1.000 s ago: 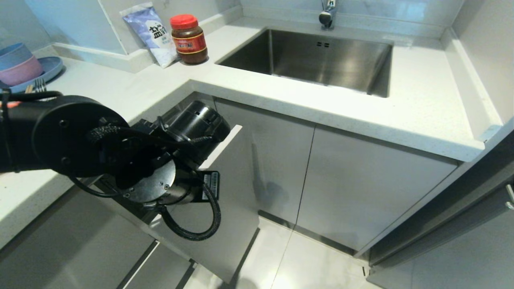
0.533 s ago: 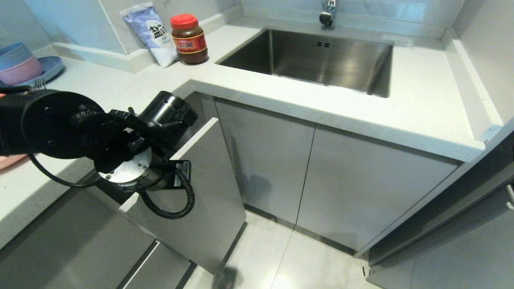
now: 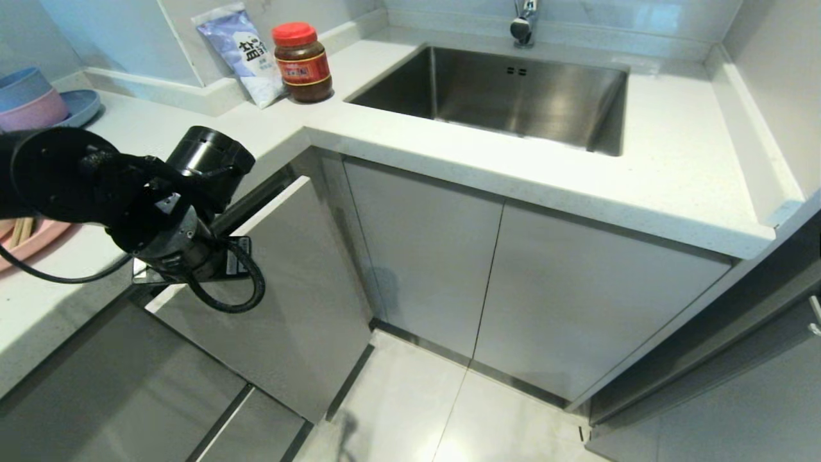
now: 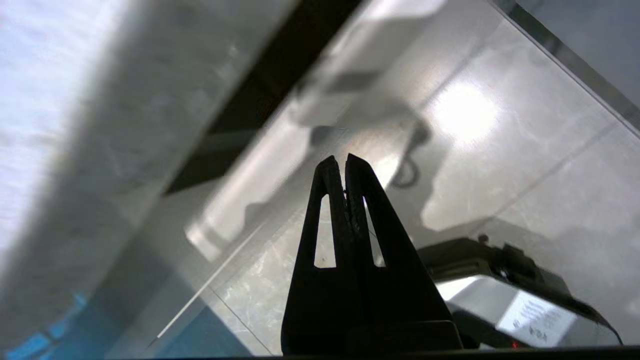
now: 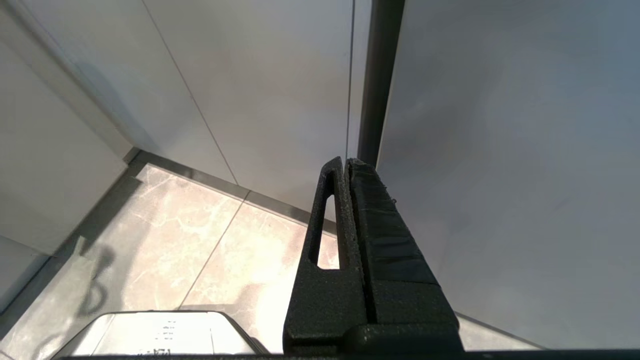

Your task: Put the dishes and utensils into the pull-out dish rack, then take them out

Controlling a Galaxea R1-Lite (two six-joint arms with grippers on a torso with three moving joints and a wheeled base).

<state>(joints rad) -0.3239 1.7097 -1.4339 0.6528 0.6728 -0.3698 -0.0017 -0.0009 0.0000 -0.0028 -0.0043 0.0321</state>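
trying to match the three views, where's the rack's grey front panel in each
Head view: the front panel stands at lower left, nearly shut under the counter, with the left arm at its top edge.
Left wrist view: blurred; a pale strip beyond the shut left gripper may be its edge, cannot tell.
Right wrist view: at the left edge.
Shared landmark: the tiled floor.

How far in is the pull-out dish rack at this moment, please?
Nearly shut: the pull-out dish rack shows only a narrow dark gap under the counter; its contents are hidden.

Grey cabinets [image 3: 551, 295], glossy tiled floor [image 3: 449, 423]
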